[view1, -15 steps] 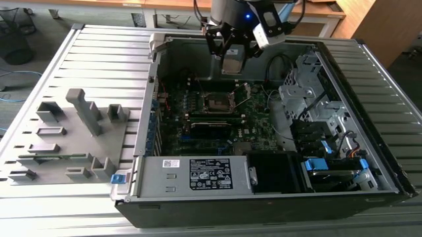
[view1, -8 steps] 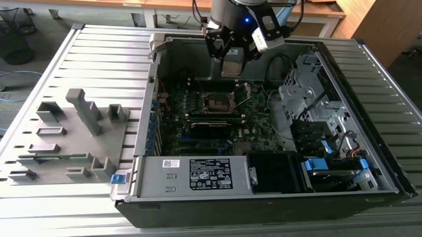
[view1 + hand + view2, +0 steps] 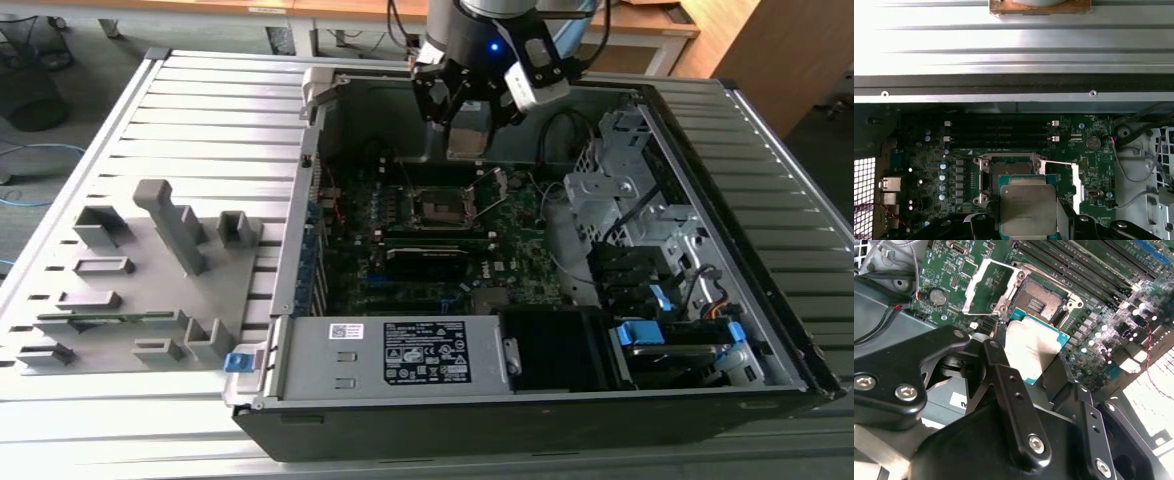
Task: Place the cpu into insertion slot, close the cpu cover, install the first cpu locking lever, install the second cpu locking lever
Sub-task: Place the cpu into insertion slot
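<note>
The hand (image 3: 1030, 360) grips the cpu (image 3: 1027, 206) above the uncovered insertion slot (image 3: 1040, 302).

The cpu (image 3: 1028, 207) is silver-grey, the motherboard (image 3: 929, 150) green.

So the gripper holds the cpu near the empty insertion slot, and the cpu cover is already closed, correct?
No, the cpu cover stands open beside the insertion slot, as the second wrist view shows. The gripper does hold the cpu near the empty slot.

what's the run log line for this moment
gripper: jaws shut on cpu | cpu: held above insertion slot, not seated | insertion slot: empty | cpu cover: open
</note>
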You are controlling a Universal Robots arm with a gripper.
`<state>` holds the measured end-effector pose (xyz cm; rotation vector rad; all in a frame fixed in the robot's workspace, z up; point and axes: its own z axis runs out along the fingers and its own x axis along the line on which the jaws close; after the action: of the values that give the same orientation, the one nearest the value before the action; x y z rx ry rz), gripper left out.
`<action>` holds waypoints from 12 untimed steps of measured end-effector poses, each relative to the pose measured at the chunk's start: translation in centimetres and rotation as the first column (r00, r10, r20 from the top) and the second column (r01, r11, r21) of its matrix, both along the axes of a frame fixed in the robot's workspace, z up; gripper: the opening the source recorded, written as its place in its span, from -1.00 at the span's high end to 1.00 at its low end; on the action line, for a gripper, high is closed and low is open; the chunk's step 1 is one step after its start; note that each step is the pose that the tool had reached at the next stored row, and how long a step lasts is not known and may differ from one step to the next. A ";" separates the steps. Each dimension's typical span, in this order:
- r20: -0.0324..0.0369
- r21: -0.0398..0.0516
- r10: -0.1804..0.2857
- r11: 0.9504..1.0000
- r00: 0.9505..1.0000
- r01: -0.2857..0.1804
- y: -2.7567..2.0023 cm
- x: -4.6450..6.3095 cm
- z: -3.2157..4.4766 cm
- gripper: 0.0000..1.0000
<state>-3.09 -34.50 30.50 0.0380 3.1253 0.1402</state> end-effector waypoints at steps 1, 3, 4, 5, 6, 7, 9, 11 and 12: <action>0.003 0.000 0.000 1.000 1.000 0.000 -0.04 -0.1 -0.08 -0.08; 0.009 0.000 0.000 1.000 1.000 0.000 -0.13 -0.2 -0.24 -0.08; 0.012 0.000 0.000 1.000 1.000 0.000 -0.18 -0.3 -0.31 -0.08; 0.014 0.000 0.000 1.000 1.000 0.000 -0.21 -0.4 -0.38 -0.08; 0.016 0.000 0.000 1.000 1.000 0.000 -0.23 -0.6 -0.42 -0.08; 0.018 0.000 0.000 1.000 1.000 0.000 -0.26 -0.7 -0.45 -0.08; 0.020 0.000 0.000 1.000 1.000 0.000 -0.29 -0.9 -0.52 -0.08; 0.022 0.000 0.000 1.000 1.000 0.000 -0.32 -1.2 -0.58 -0.08; 0.022 -0.001 0.000 1.000 1.000 0.000 -0.33 -1.3 -0.61 -0.08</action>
<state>-4.34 -34.83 29.90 0.0361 3.1029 0.1387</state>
